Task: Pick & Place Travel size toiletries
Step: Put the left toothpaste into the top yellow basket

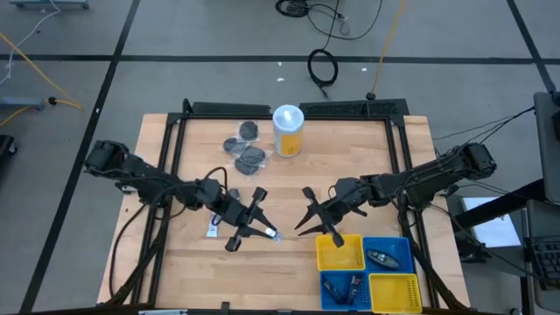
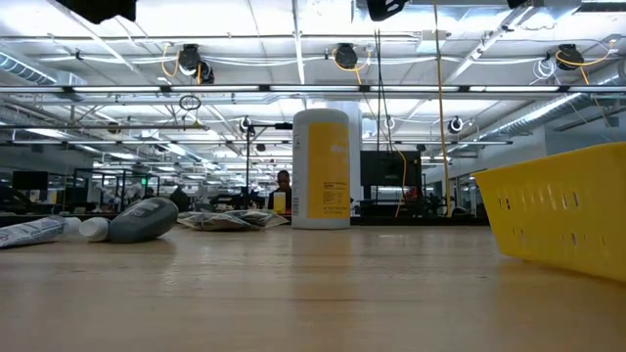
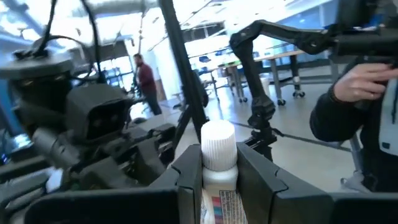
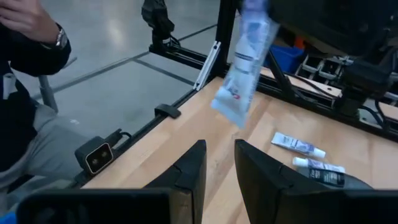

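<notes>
My left gripper [image 1: 259, 226] hangs above the table's middle, shut on a small white and blue tube [image 4: 244, 62] with a white cap [image 3: 217, 144]. My right gripper [image 1: 306, 214] faces it from the right, just left of the bins. Its fingers [image 4: 219, 163] stand a little apart with nothing between them. Two more small tubes [image 4: 297, 144] [image 4: 318, 170] lie flat on the wood below the left arm. Grey round packets [image 1: 245, 147] lie at the far side of the table. My left gripper pinches the tube between its two fingers just below the cap [image 3: 219, 182]. The fingers come roughly level and lie across the tube. The cap sticks up past them. The tube is lifted clear of the table and hangs tilted, its flat crimped end [image 4: 227, 104] lowest.
A tall yellow and white canister [image 1: 288, 129] stands at the far middle. Two yellow bins [image 1: 339, 254] [image 1: 395, 294] and two blue bins [image 1: 389, 245] [image 1: 325, 293] sit at the near right, the blue ones with dark items inside. A person's hand [image 3: 364, 81] shows beyond the table.
</notes>
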`<control>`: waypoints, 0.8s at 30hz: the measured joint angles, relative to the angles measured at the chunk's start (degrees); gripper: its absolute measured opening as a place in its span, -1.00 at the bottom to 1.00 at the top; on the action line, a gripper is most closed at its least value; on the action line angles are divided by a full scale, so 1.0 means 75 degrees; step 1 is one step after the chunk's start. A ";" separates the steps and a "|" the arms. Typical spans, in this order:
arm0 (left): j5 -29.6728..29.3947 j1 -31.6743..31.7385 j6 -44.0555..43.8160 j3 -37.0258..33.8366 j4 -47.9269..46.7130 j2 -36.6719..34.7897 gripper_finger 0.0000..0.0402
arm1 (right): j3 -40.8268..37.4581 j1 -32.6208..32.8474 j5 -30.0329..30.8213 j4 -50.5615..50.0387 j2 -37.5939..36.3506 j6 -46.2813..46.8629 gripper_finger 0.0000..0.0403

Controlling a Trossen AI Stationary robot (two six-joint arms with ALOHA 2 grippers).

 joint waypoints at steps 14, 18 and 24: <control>0.0697 0.0405 0.0296 0.1188 -0.0739 0.0889 -0.66 | -0.0017 0.0009 -0.0589 0.0106 0.0003 0.0000 -0.44; 0.0715 0.0431 0.0314 0.1189 -0.0615 0.0888 -0.66 | -0.0322 -0.0005 -0.0592 0.0708 0.0003 0.0002 -0.25; 0.0712 0.0431 0.0356 0.1189 -0.0637 0.0882 -0.66 | -0.0824 -0.0180 -0.0140 0.1663 0.0006 0.0197 -0.12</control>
